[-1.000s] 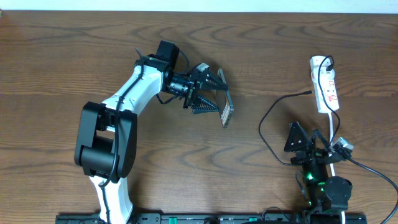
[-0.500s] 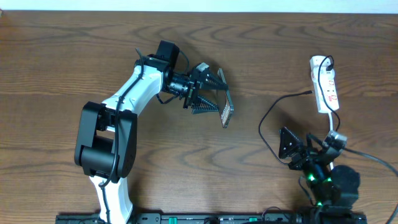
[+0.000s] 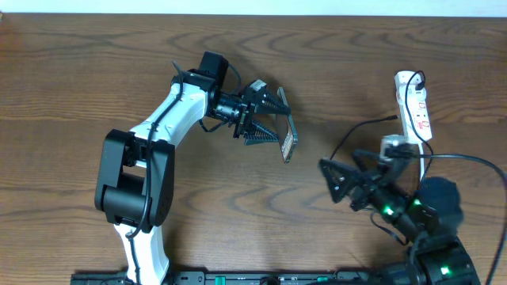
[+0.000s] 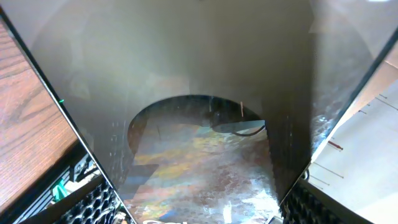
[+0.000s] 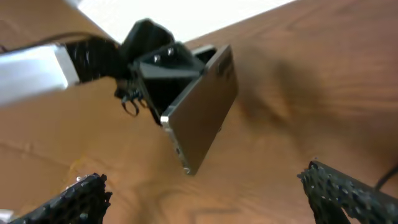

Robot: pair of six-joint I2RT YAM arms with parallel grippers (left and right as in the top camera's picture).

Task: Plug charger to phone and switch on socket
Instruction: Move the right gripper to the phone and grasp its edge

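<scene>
Dark wood-grain table (image 3: 79,71), white wall beyond

Left arm (image 3: 166,115) white-black — right claw (image 3: 342,176) black, seemingly ribbed.

We see a brown wood-grain table (image 3: 79,79) w/ a white power strip (image 3: 415,107) lying flat near its far right edge, long axis running front to back. A thin black cable (image 3: 360,127) lies on the wood just left of the strip in a loose curve, its plug (image 3: 417,79) loose beside the strip.
</scene>
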